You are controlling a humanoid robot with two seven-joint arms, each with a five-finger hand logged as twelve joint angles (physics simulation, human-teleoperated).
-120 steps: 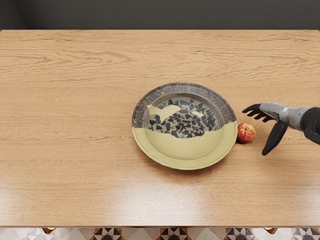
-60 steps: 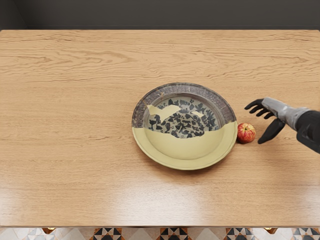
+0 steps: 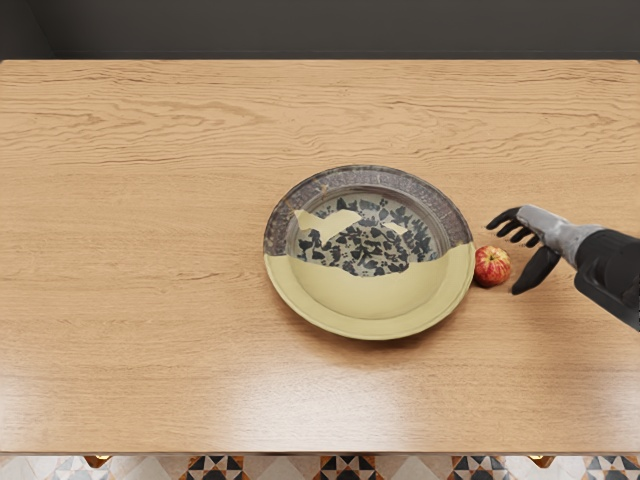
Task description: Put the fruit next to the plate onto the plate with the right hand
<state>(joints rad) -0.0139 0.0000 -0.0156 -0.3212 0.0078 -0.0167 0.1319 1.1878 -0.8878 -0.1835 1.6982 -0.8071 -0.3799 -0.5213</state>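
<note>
Head view: the right hand (image 3: 532, 240) reaches in from the right edge and hovers low over the table (image 3: 150, 200). Its dark fingers (image 3: 506, 222) are spread apart and the thumb (image 3: 536, 270) hangs down away from them, so the hand is open and holds nothing.

The fruit, a small red apple (image 3: 492, 265), lies just beyond the hand on its fingertip side, toward picture left, near it but not touching. It sits roughly level with the gap between fingers and thumb, which faces it. The apple is roundish, so no long axis sets the angle of the grasp.

On the apple's far side from the hand is the plate (image 3: 372, 330). The apple rests on the wood against, or just beside, its yellow rim; whether the two touch cannot be told.

Only the right arm shows, so it is the nearer one.

Judging from this, the approach is nearly complete. The next move calls for a short advance along the direction the fingers already point, closing around the apple without nudging it under the rim.
</note>
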